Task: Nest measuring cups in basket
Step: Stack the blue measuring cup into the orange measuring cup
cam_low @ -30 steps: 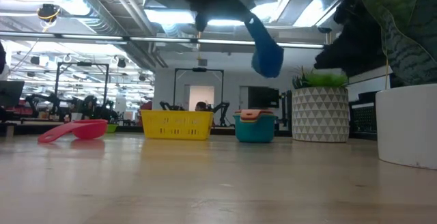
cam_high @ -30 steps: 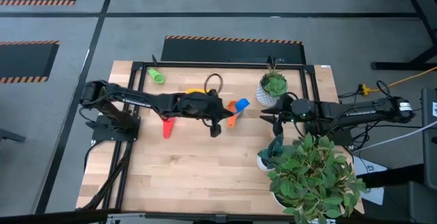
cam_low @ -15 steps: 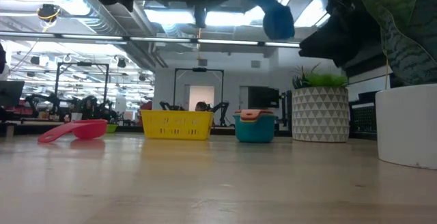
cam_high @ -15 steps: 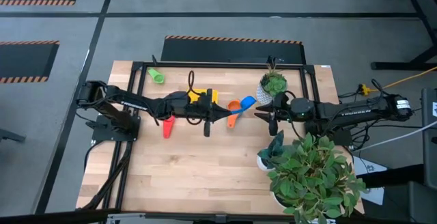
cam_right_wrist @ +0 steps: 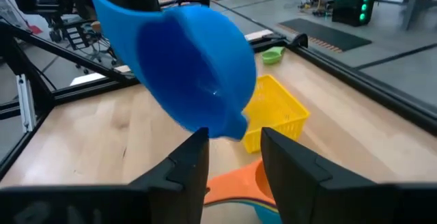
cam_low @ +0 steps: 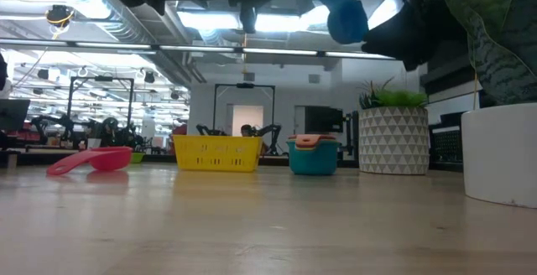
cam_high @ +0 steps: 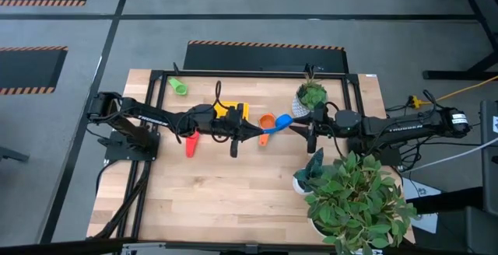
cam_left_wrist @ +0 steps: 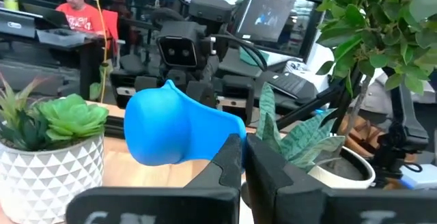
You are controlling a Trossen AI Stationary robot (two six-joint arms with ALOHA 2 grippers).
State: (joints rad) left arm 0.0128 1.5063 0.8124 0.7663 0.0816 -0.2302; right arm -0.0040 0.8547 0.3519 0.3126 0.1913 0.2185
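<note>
Pale wooden planks made up the surface (cam_high: 233, 185), ringed by a dark frame on a grey floor, with a workshop full of benches and monitors beyond it.

Above the middle of the surface, the left gripper (cam_left_wrist: 242, 157) had its jaws pressed together on the flat handle of the blue measuring cup (cam_left_wrist: 164, 127), holding it well off the wood with the bowl pointing away toward the right arm. The right gripper (cam_right_wrist: 234, 150) faced it from the other side, its jaws spread, with the cup's rounded bowl (cam_right_wrist: 194, 80) just ahead of the tips; whether they touched the cup could not be told. In the high view the cup (cam_high: 283, 120) sat between the two grippers, beside the succulent.

Below and behind it stood the yellow basket (cam_high: 233, 110), a shallow rectangular plastic one with slotted walls, close against the left arm; the part of its inside that could be seen looked empty. An orange measuring cup (cam_high: 266, 123) lay just beside it, nested in a teal cup (cam_low: 312, 161) in the low view. A red measuring cup (cam_high: 191, 143) lay on the wood by the left arm, and a green measuring cup (cam_high: 179, 86) near the far edge. A white pot with a triangle pattern (cam_low: 393, 139) held the succulent (cam_high: 312, 93), and a larger leafy plant (cam_high: 358, 200) filled the near right corner.
</note>
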